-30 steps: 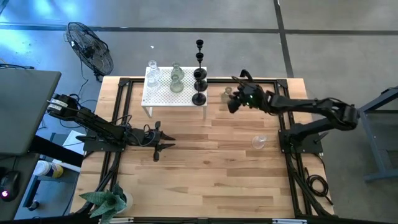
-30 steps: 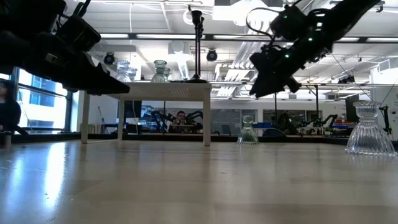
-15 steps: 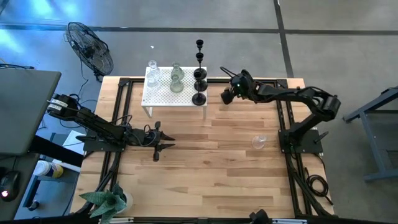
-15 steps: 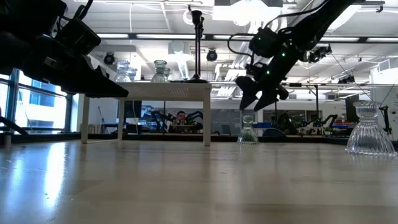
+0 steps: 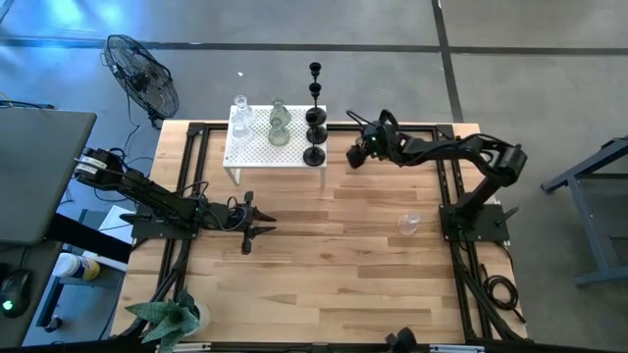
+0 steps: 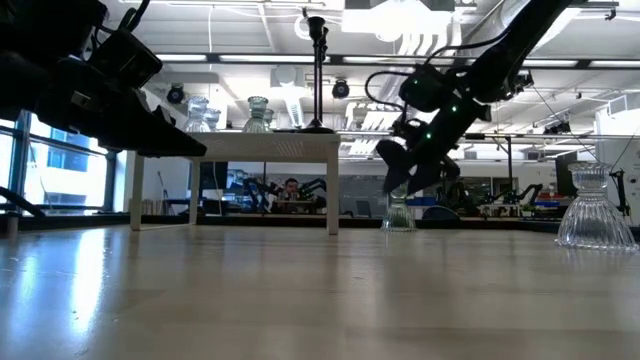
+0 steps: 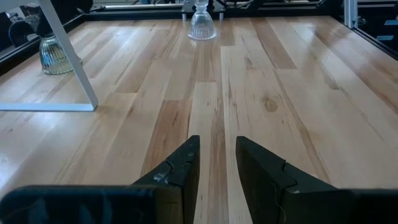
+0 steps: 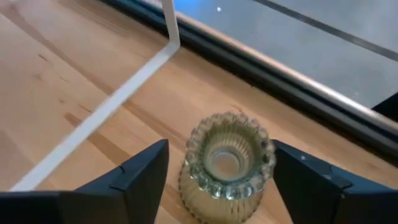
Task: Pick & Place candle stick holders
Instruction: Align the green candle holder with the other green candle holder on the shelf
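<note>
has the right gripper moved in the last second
Yes. In the high view the right gripper has shifted toward the white perforated table; in the low view it has dropped over the pale-green glass holder, fingers open either side.

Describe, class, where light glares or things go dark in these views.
Low view: ceiling lights glare, the table gleams, both arms are silhouettes. High view: a blue cast at the left edge. Right wrist view: the green glass holder glints between the open right claw.

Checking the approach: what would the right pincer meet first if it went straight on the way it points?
Likely the pale-green ribbed glass holder: it sits centred between the open right pincer's fingers, standing on the table.
</note>
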Controlling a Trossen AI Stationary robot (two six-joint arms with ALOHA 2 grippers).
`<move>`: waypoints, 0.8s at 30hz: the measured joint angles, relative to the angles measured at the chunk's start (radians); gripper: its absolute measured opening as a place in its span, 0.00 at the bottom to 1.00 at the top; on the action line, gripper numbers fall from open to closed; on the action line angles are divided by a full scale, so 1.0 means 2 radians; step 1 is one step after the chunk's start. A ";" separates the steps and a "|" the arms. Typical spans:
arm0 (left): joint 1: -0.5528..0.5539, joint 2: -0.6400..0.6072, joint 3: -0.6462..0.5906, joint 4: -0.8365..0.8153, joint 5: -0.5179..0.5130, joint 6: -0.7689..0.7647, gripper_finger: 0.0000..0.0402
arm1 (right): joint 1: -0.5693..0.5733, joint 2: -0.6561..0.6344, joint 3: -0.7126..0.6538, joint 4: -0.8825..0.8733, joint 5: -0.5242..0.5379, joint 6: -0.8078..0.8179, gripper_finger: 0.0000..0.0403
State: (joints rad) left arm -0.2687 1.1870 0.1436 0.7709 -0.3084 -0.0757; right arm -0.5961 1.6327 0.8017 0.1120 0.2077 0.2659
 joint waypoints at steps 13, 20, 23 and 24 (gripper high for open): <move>0.000 0.000 0.000 -0.002 0.001 0.000 0.25 | 0.022 0.003 0.000 -0.002 0.011 -0.029 0.33; 0.000 0.000 0.000 -0.002 0.001 0.000 0.25 | 0.079 -0.087 0.000 -0.112 0.019 -0.026 0.33; 0.000 0.000 0.000 -0.002 0.001 0.000 0.25 | 0.137 -0.140 0.000 -0.182 0.036 0.001 0.33; 0.000 0.000 0.000 -0.002 0.001 0.000 0.25 | 0.162 -0.153 0.000 -0.202 0.047 0.014 0.33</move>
State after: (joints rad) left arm -0.2687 1.1870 0.1436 0.7673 -0.3061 -0.0761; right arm -0.2724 1.3274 0.8017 -0.2918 0.3013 0.2940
